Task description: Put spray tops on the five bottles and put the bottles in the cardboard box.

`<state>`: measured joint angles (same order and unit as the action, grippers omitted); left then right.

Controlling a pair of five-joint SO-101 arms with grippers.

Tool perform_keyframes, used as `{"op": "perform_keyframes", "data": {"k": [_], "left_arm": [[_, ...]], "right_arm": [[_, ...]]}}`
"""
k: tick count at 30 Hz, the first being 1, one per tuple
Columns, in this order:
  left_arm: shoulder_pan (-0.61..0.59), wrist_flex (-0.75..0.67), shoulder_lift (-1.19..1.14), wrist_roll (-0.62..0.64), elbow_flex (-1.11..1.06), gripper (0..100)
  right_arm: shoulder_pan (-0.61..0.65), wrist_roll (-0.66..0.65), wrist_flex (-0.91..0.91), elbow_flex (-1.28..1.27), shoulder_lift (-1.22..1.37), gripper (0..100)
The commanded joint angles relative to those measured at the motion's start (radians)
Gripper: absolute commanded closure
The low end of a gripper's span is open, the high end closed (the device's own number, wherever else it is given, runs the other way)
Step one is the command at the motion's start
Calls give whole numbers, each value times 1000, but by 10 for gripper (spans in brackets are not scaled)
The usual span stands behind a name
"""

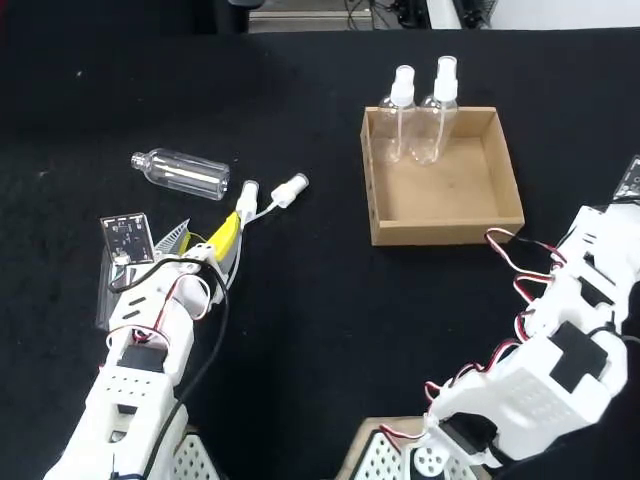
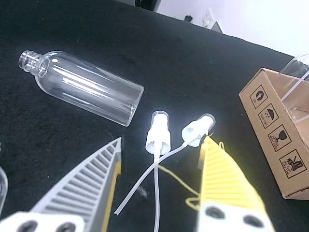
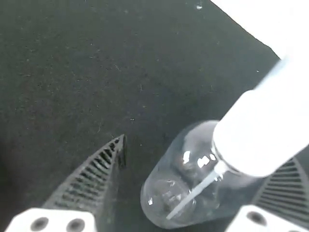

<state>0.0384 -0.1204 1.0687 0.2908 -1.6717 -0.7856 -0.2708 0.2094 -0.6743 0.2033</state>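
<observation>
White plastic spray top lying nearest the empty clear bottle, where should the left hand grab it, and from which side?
Grip the white plastic spray top by its fat cylindrical head, not the thin dip tube. It lies flat, with the tube trailing toward the open left hand, so come down from above, closing across the head's width.

bottles with spray tops [image 1: 400,130] [image 1: 437,125] [image 3: 183,193]: 3 | bare bottles [image 1: 180,172]: 2 | loose spray tops [image 1: 288,190] [image 1: 247,192]: 2 | cardboard box [image 1: 440,232]: 1

Black table [image 1: 300,330], bottle [image 1: 180,172], spray tops [image 1: 289,190], box [image 1: 445,232]
</observation>
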Motion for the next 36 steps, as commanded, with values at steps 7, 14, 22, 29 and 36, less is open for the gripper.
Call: {"op": "perform_keyframes", "data": {"k": [7,14,22,29,36], "left_arm": [[-1,-20,12,5,-21,747],[-1,-20,14,5,-21,747],[-1,-20,15,5,-21,747],[-1,-20,15,5,-21,747],[-1,-20,15,5,-21,747]], "right_arm": [[-11,-3,34,35,-31,668],[-32,8,35,35,-74,988],[-44,106,29,-62,-246,987],[2,106,28,-220,-526,986],[172,106,28,-272,-700,987]]}}
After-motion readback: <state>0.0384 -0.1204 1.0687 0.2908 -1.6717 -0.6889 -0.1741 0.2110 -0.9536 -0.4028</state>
